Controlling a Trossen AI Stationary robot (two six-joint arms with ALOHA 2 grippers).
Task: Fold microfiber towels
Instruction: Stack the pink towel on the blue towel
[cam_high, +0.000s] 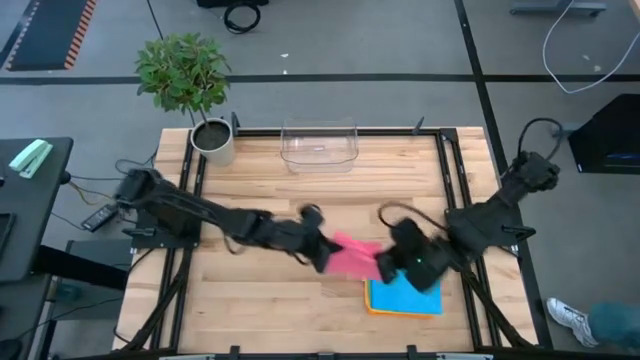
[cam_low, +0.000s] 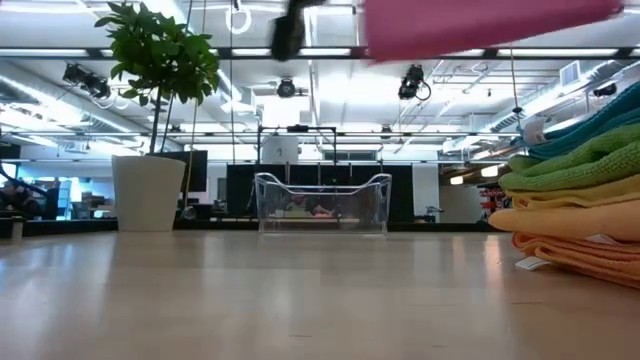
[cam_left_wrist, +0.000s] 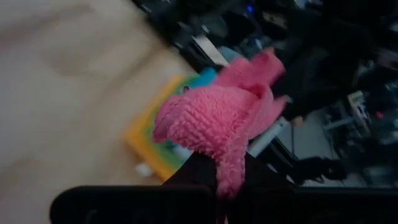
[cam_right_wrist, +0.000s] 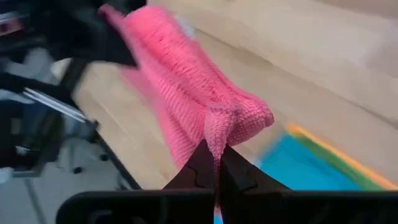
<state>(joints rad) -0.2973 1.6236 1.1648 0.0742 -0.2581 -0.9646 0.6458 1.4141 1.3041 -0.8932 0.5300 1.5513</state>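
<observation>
A pink microfiber towel (cam_high: 350, 257) hangs in the air between my two grippers, above the table's middle. My left gripper (cam_high: 322, 250) is shut on its left end and my right gripper (cam_high: 385, 262) on its right end. In the low view the pink towel (cam_low: 490, 25) shows at the top, well clear of the tabletop. A stack of folded towels (cam_high: 405, 295) lies on the table near the right front, blue on top and orange at the bottom. The low view shows that stack (cam_low: 580, 200) with green, yellow and orange layers. My left gripper pinches a bunched edge of the pink towel (cam_left_wrist: 227, 163) between its two fingers; several layers gather at the fingertips. The cloth puffs out beyond the fingers and is lifted clear of the table. My right gripper pinches a folded corner of the pink towel (cam_right_wrist: 214, 140) between its two fingertips, coming at it slanting down. The cloth stretches away from the fingers toward the other arm, lifted clear of the table.
A clear plastic bin (cam_high: 320, 145) stands at the far middle of the table. A potted plant (cam_high: 205, 110) stands at the far left corner. Bare wood lies on the table's left half and near the front edge.
</observation>
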